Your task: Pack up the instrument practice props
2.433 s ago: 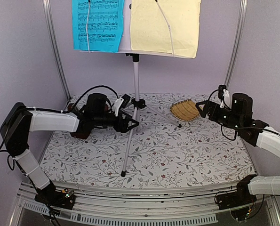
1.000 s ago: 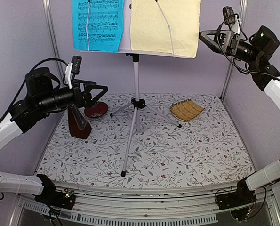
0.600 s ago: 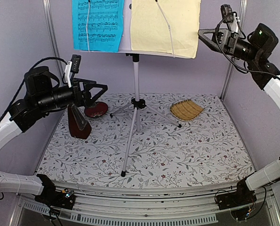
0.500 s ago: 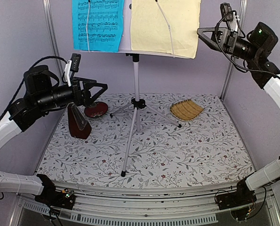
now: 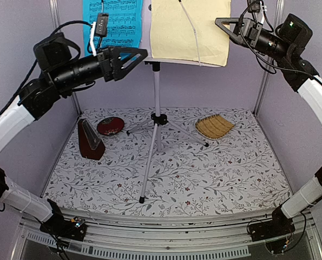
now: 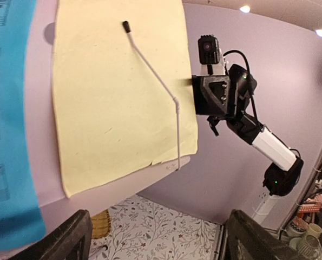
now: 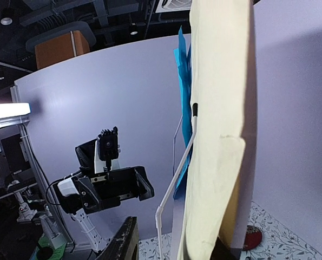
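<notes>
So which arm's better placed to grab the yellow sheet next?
Right, likely: the right gripper has the pale-yellow sheet edge between its open fingers. The left gripper faces the sheet's flat front, no edge within its jaws.

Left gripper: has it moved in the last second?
Yes. The left gripper rose and shifted right. It was low, just above the metronome; now it is level with the lower edge of the blue music sheet, at its right corner.

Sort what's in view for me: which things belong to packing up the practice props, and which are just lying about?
Belong to the job: music stand, metronome, blue sheet, pale-yellow sheet.
Just lying about: round red dish, woven tray.
</notes>
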Available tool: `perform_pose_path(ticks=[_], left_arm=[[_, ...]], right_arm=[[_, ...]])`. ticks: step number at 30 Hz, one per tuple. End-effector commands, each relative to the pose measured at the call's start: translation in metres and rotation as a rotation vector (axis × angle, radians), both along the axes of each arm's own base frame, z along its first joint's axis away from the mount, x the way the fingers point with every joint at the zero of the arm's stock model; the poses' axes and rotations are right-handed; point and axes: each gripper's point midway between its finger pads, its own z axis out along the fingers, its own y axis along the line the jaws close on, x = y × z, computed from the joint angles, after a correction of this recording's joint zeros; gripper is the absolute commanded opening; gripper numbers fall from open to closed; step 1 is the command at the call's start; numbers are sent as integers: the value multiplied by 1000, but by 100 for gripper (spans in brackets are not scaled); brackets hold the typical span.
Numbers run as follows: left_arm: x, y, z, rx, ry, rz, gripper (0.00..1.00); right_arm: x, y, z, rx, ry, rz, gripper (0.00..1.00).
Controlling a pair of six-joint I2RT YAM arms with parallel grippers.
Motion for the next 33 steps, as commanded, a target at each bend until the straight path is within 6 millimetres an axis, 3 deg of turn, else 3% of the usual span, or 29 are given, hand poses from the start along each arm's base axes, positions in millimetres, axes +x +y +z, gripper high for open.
perform_pose_path(ticks=[1, 6, 10, 24, 33], left_arm=[[3, -47, 19, -49, -10, -78, 86], [14, -74, 50, -157, -19, -106, 81], [22, -86, 70, -230, -22, -134, 78], [53, -108, 87, -295, -5, -94, 64], [62, -119, 79, -277, 2, -93, 54]], right_arm=[[7, 6, 15, 32, -31, -75, 30], [14, 12, 17, 47, -33, -132, 20], [16, 14, 18, 53, -40, -166, 3], [18, 20, 17, 58, -57, -191, 2], [17, 20, 17, 58, -62, -195, 2]])
